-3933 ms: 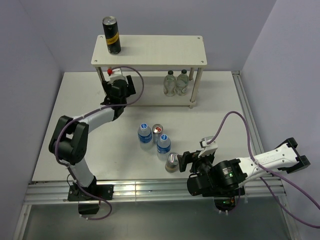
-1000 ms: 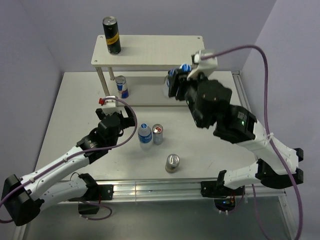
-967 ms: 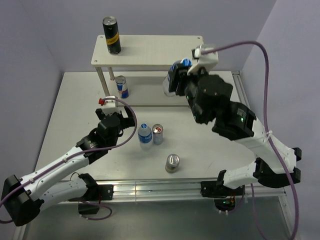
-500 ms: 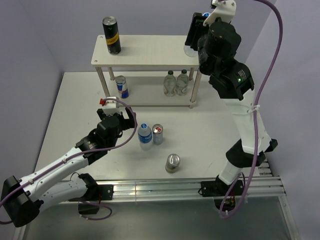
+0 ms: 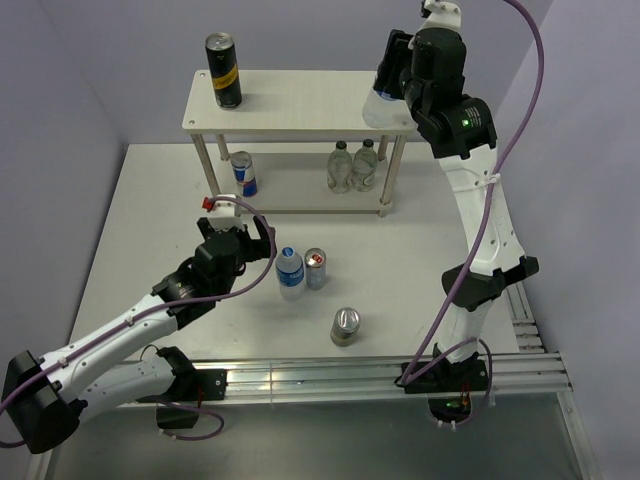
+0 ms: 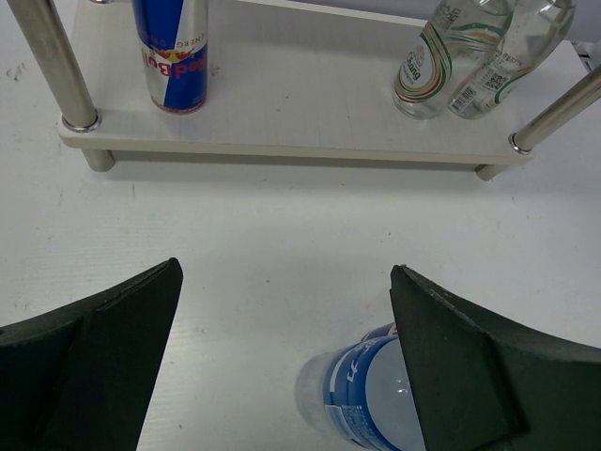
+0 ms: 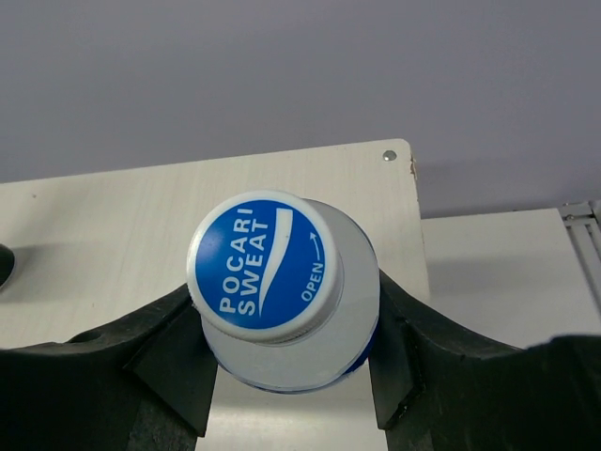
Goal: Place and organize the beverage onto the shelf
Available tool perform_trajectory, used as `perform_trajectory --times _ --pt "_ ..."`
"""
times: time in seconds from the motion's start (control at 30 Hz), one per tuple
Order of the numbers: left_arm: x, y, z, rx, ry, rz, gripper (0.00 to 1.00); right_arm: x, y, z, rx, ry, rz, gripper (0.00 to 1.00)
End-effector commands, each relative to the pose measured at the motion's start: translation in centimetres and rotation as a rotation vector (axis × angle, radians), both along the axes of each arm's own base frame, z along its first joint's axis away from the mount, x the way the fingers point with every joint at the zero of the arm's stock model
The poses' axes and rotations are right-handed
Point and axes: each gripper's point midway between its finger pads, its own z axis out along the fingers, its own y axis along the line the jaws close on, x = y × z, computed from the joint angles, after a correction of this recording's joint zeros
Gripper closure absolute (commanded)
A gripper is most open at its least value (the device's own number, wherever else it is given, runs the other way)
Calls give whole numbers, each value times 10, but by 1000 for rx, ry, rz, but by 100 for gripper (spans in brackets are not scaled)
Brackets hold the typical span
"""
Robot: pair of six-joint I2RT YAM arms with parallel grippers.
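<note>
1. R arm: ~4 s ago it was low at the front of the bench (image 5: 150,200), by the drinks there. Now it's up at the shelf (image 5: 300,105). The right fingers (image 7: 155,376) are clamped on both sides of the held bottle (image 7: 265,266) (blue cap, upright), over the R end of the top board (image 7: 113,216).
2. In the last 1 s the held bottle went from in front of the shelf to above the top board. Can't tell if its base touches the board yet.
3. L arm: ~4 s ago it was at the lower tier (image 6: 282,103). It has since pulled back, and the blue-silver can (image 5: 244,175) now stands at the tier's L end. The left fingers (image 6: 103,357) are spread wide and hold nothing, with the bench bottle (image 6: 362,399) low to the right, partly behind the right-hand one.
4. Shelf count: black-gold can (image 5: 224,70) on the top board's L end, blue-silver can plus 2 clear bottles (image 5: 341,165) below, so 4 are placed and a 5th is arriving.
5. Still on the bench: the bench bottle, a slim can (image 5: 316,268) just beside it, and a front can (image 5: 345,325) apart.
6. Judgement: release is next for R, and L doesn't look lined up for the bench bottle.
</note>
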Motion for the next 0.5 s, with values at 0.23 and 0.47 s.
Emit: perform_trajectory --times 0.23,0.47 --pt "-1 -6 6 -13 -15 -31 1 3 13 45 71 -147 73 100" --pt "-1 -9 7 -14 -16 -45 1 12 17 28 51 -109 70 38"
